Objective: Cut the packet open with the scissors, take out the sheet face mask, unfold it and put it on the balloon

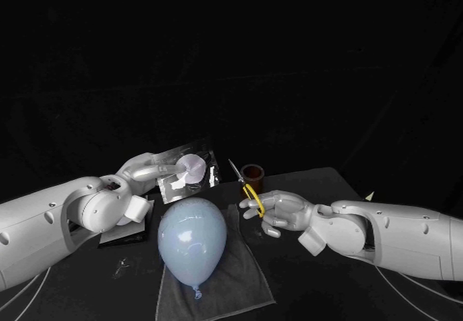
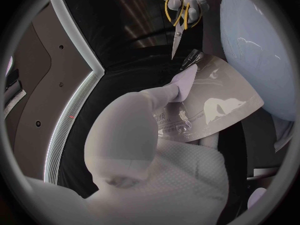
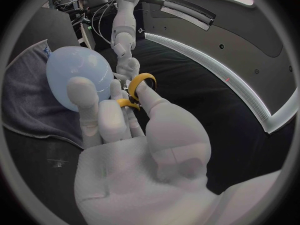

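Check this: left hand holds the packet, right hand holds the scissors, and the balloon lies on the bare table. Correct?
No: the head view shows the balloon lying on a grey cloth. The left hand does hold the packet, the right hand the scissors.

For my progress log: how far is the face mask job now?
Done: both things are picked up. The left hand holds the packet raised, the right hand holds the scissors. In hand: blades point toward the packet, no cut shows yet. Left: cutting, taking out the mask, unfolding it, putting it on the balloon, bare on its grey cloth.
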Action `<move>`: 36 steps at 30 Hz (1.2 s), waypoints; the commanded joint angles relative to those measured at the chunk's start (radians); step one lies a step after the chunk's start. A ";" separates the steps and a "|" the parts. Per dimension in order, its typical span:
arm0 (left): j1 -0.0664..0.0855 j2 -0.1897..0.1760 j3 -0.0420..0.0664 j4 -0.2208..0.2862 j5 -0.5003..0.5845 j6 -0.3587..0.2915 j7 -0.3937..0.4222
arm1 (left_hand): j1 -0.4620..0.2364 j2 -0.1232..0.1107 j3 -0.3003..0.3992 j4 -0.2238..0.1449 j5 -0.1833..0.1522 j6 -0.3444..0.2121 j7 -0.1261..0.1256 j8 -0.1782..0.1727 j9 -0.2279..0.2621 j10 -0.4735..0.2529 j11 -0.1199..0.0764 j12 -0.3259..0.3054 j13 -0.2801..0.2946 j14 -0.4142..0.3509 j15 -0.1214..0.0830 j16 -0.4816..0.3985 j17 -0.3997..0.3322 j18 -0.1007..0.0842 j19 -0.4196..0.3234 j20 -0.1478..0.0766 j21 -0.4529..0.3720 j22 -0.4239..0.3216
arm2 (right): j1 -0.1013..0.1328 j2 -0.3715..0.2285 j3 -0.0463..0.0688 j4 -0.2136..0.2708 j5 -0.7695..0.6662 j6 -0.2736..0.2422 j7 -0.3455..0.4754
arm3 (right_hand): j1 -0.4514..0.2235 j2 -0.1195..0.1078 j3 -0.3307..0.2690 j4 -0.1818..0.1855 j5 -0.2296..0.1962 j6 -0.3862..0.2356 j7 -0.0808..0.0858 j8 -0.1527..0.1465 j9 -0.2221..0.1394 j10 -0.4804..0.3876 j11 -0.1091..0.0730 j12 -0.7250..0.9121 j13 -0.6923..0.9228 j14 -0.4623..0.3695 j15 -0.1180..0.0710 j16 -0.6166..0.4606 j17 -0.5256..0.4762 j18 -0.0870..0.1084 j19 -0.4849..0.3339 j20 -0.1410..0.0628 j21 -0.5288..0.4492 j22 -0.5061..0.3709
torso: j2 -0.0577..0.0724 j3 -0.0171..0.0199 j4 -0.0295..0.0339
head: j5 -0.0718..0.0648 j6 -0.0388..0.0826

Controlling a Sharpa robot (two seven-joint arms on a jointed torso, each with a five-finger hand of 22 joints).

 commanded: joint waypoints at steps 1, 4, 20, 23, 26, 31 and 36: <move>0.001 -0.001 0.001 0.004 0.004 0.012 0.014 | -0.001 0.010 0.000 -0.003 0.002 0.001 0.007 0.003 0.188 0.005 0.001 0.000 -0.001 0.002 -0.004 -0.002 0.001 0.011 0.007 0.003 0.004 0.000 | -0.007 0.000 0.001 0.004 0.047 0.104 -0.003 | -0.006 0.006 0.517 0.195 -0.001 -0.022 0.001 -0.012 0.002 -0.012 0.001 0.002 -0.008 -0.003 0.005 -0.004 -0.001 0.017 -0.008 0.005 -0.009 -0.003 | 0.000 -0.0002 0.0009 | 0.000 -0.001; 0.001 -0.002 0.001 0.005 0.004 0.011 0.014 | -0.001 0.010 0.000 -0.003 0.002 0.001 0.007 0.003 0.188 0.005 0.001 0.000 -0.001 0.002 -0.004 -0.002 0.001 0.011 0.007 0.003 0.004 0.000 | -0.014 -0.001 0.001 0.006 0.056 0.129 -0.006 | -0.009 0.003 0.543 0.192 -0.001 -0.041 -0.002 -0.016 0.006 -0.008 -0.006 0.007 -0.014 -0.006 0.002 -0.003 0.001 0.020 -0.014 0.003 -0.014 -0.008 | 0.001 -0.0004 0.0011 | 0.000 -0.002; 0.001 -0.008 0.001 0.005 0.004 0.008 0.012 | -0.002 0.011 -0.001 -0.003 0.002 0.001 0.007 0.003 0.189 0.005 0.001 0.000 -0.001 0.002 -0.004 -0.002 0.002 0.011 0.007 0.003 0.004 0.000 | -0.028 0.006 0.001 0.020 0.064 0.130 -0.018 | 0.067 -0.147 0.306 0.149 -0.001 -0.007 -0.063 0.280 0.265 0.170 -0.074 0.227 0.254 0.008 -0.056 -0.003 0.015 0.016 0.005 -0.048 -0.002 0.002 | 0.001 0.0000 0.0001 | -0.001 -0.004; 0.001 -0.009 0.001 0.005 0.004 0.007 0.012 | -0.002 0.011 -0.001 -0.003 0.002 0.001 0.007 0.003 0.189 0.005 0.001 0.000 -0.001 0.002 -0.004 -0.002 0.002 0.011 0.007 0.003 0.004 0.000 | -0.030 0.005 0.001 0.021 0.054 0.094 -0.016 | 0.058 -0.198 0.267 0.146 -0.001 0.038 -0.099 0.323 0.285 0.235 -0.105 0.501 0.507 0.064 -0.077 0.116 0.215 -0.001 0.046 -0.063 0.087 0.078 | 0.000 0.0001 0.0000 | -0.001 -0.006; 0.001 -0.011 0.001 0.005 0.004 0.006 0.012 | -0.002 0.011 -0.001 -0.003 0.002 0.001 0.007 0.003 0.189 0.005 0.001 0.000 -0.001 0.002 -0.004 -0.002 0.002 0.011 0.007 0.003 0.004 0.000 | -0.031 0.004 0.001 0.021 0.039 0.060 -0.015 | 0.040 -0.245 0.237 0.175 0.001 0.060 -0.128 0.401 0.338 0.251 -0.129 1.013 0.992 0.084 -0.097 0.194 0.351 -0.010 0.062 -0.086 0.124 0.114 | 0.000 0.0000 -0.0002 | -0.001 -0.007; 0.001 -0.013 0.001 0.005 0.004 0.005 0.012 | -0.002 0.011 -0.001 -0.003 0.002 0.001 0.007 0.003 0.189 0.005 0.001 0.000 -0.001 0.002 -0.004 -0.002 0.002 0.011 0.007 0.003 0.004 0.000 | -0.031 0.002 0.001 0.022 0.012 0.014 -0.016 | 0.031 -0.266 0.184 0.213 -0.001 0.042 -0.150 0.574 0.503 0.301 -0.160 1.315 1.254 0.118 -0.108 0.282 0.511 -0.026 0.096 -0.101 0.226 0.205 | 0.000 0.0003 -0.0003 | -0.002 -0.008; 0.001 -0.014 0.001 0.004 0.004 0.005 0.012 | -0.002 0.011 -0.001 -0.003 0.002 0.001 0.007 0.003 0.189 0.005 0.001 0.000 -0.001 0.002 -0.004 -0.002 0.002 0.011 0.007 0.003 0.004 0.000 | -0.032 0.002 0.001 0.023 -0.018 -0.032 -0.017 | -0.010 -0.299 0.115 0.255 -0.002 0.117 -0.173 0.770 0.657 0.358 -0.164 1.506 1.405 0.131 -0.121 0.313 0.573 -0.037 0.108 -0.105 0.278 0.254 | 0.000 0.0000 -0.0003 | -0.002 -0.010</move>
